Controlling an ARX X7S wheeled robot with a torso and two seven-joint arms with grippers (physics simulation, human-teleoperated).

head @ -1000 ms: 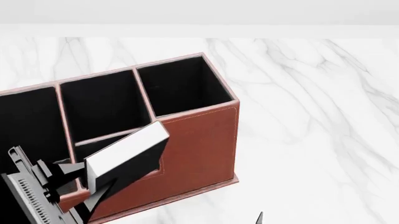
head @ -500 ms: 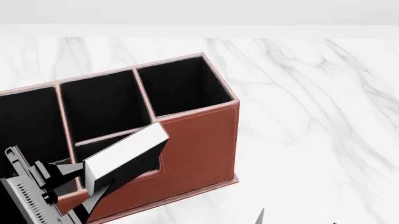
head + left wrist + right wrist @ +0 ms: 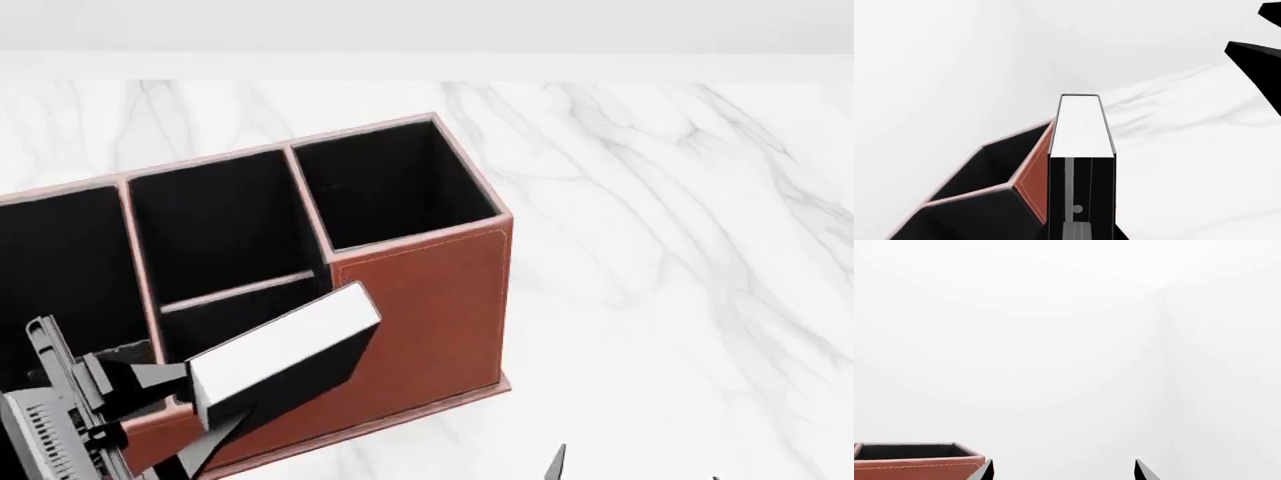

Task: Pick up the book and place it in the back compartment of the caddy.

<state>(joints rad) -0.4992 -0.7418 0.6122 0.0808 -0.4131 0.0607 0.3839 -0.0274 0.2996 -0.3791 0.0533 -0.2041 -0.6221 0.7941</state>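
Observation:
My left gripper (image 3: 200,402) is shut on the black book (image 3: 283,350), which is tilted with its white page edges up. The book hangs over the caddy's (image 3: 427,310) low near wall, partly covering the small near middle cell, the back compartment (image 3: 220,312). A thin divider (image 3: 240,290) splits that cell from its twin (image 3: 214,225). In the left wrist view the book (image 3: 1081,130) sticks out from the gripper (image 3: 1077,231), with the caddy (image 3: 1033,175) beside it. My right gripper (image 3: 1062,475) is open and empty; its tips show in the head view (image 3: 634,474).
The caddy stands on a white marble table (image 3: 667,250). Its tall square end cell (image 3: 387,185) is at the right and a long cell (image 3: 60,260) at the left. A caddy corner (image 3: 914,462) shows in the right wrist view, before a plain white wall.
My left gripper and the book have shifted a little to the right and down along the caddy's near wall. The right gripper has hardly moved.

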